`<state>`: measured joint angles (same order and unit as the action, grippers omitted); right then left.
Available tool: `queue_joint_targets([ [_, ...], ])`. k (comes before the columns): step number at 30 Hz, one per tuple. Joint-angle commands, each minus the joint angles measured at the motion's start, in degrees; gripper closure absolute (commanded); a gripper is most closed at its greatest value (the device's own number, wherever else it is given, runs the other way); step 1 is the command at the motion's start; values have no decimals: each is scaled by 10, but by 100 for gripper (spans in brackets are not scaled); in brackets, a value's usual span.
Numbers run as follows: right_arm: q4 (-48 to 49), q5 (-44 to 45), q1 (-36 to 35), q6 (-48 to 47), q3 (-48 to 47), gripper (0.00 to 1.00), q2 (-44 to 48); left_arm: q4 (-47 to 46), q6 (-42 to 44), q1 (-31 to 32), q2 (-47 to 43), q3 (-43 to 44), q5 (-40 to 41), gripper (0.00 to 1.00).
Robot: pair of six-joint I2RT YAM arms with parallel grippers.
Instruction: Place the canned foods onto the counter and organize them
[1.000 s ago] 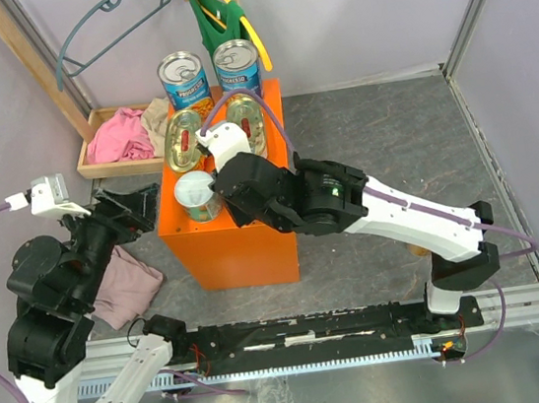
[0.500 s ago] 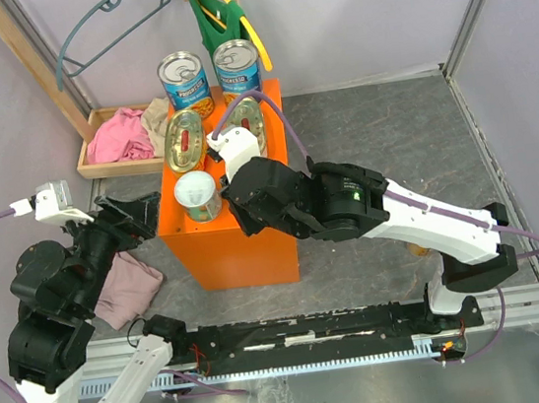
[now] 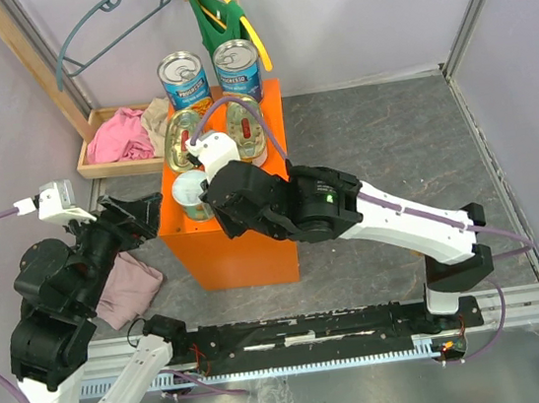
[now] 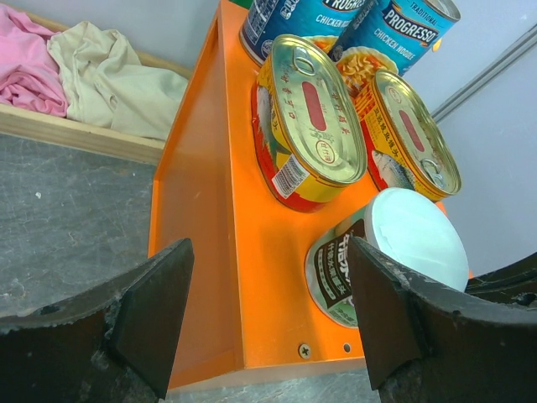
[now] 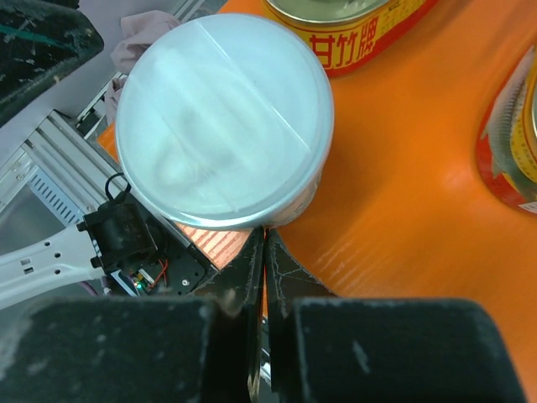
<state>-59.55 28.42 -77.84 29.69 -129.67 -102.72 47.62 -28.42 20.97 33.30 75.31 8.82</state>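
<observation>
- Right claw (image 5: 265,245) is pinched shut on nothing; its tips sit just beside the white-lidded can (image 5: 220,138), possibly touching
- That can stands near the counter's (image 4: 243,285) front edge; 2 oval tins (image 4: 315,117) and 2 tall blue cans (image 3: 184,79) stand behind it
- Left claw (image 4: 268,315) gapes wide, empty
- Likely tidying; any nudge should steer away from the edge; only 5 tins show

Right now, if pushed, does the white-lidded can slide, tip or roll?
Likely slides, not tips: white-lidded can stands upright and squat on the smooth orange box. It sits near the front edge, so a push that way might drop it.
</observation>
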Motion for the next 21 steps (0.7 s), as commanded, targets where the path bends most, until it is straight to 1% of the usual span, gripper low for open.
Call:
queue_joint_targets([
  [1, 20, -2, 5, -9, -35, 94, -9, -7, 7, -1, -8, -1, 2, 20],
  [11, 16, -11, 14, -12, -68, 94, -36, -3, 16, -1, -11, -2, 9, 20],
  [21, 23, -26, 25, -13, -78, 94, -50, 1, 23, -1, -10, 2, 16, 20],
])
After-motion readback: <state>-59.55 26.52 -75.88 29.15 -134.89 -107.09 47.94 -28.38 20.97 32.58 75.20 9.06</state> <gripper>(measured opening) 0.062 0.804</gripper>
